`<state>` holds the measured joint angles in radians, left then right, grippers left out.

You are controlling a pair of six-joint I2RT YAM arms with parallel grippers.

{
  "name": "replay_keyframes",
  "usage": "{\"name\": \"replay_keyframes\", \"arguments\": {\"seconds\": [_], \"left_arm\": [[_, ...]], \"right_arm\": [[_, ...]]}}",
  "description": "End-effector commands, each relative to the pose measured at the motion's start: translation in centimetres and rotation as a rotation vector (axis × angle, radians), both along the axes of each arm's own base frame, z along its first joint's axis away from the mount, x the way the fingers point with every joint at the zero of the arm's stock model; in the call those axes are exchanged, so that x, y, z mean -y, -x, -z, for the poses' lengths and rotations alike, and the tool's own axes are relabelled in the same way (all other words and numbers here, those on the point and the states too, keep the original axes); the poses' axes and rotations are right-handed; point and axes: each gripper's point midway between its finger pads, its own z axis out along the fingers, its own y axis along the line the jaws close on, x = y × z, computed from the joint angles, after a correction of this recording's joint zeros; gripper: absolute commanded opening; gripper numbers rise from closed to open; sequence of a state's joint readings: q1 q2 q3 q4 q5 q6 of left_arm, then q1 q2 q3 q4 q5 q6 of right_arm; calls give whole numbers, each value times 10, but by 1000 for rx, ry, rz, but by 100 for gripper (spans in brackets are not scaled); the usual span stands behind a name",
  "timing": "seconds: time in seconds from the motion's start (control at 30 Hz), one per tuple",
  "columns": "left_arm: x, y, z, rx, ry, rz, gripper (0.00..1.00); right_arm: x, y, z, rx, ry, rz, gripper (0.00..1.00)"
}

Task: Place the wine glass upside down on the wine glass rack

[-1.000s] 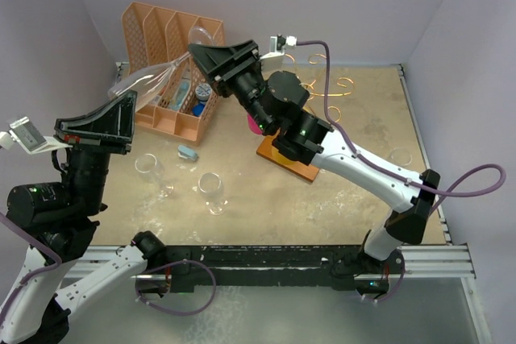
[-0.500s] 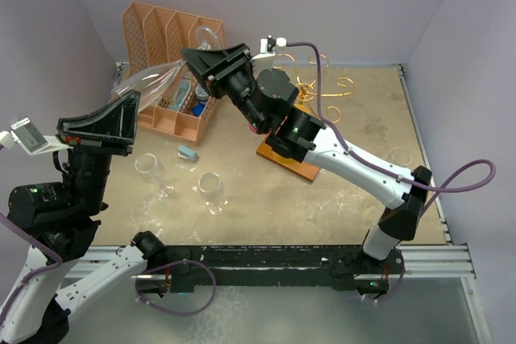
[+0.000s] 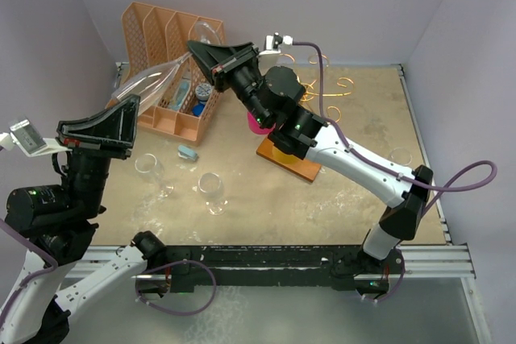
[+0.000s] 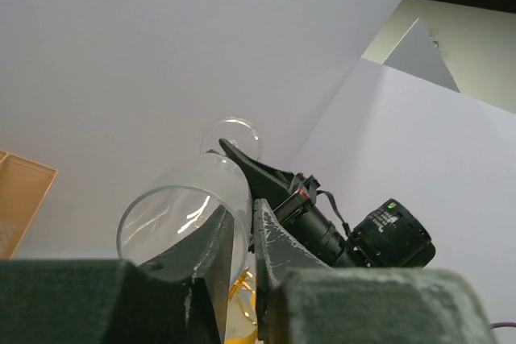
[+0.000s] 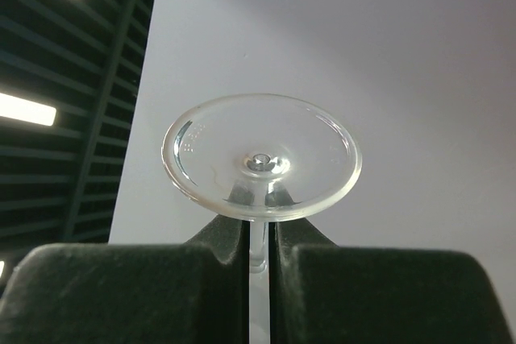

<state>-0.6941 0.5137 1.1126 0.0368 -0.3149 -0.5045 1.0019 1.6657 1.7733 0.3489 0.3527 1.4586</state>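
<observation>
Two grippers clamp one wine glass (image 3: 153, 80) between them, the left gripper (image 4: 250, 227) closed on its bowl wall, the right gripper (image 5: 258, 231) closed on the stem under the foot; the left should probably release gently before the right turns toward the wine glass rack (image 3: 300, 169) behind its wrist.
</observation>
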Motion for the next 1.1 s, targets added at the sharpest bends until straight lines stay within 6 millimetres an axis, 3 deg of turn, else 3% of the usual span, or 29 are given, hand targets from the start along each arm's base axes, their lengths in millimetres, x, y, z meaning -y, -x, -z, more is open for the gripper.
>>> {"name": "replay_keyframes", "arguments": {"seconds": [0.0, 0.1, 0.17, 0.27, 0.37, 0.57, 0.7, 0.83, 1.07], "left_arm": [[-7, 7, -4, 0, 30, 6, 21], [-5, 0, 14, -54, -44, -21, 41], [-4, -7, 31, -119, -105, -48, 50], [1, -16, 58, -219, -203, -61, 54], [1, -18, 71, -269, -254, -72, 56], [-18, -14, 66, -279, -301, -149, 57], [-28, -7, 46, -210, -283, -177, 59], [0, -11, 32, -166, -314, -79, 60], [80, -22, 28, -132, -403, 221, 65]], "right_arm": [[32, 6, -35, 86, -60, 57, 0], [50, 5, -44, 141, -34, 133, 0], [65, 4, -53, 207, 8, 214, 0], [83, 2, -62, 293, 83, 324, 0], [88, 6, -68, 399, 172, 378, 0], [92, 13, -63, 537, 340, 427, 0], [97, 27, -64, 671, 419, 444, 0], [89, 42, -57, 804, 498, 403, 0], [73, 70, -43, 980, 552, 279, 0]]}}
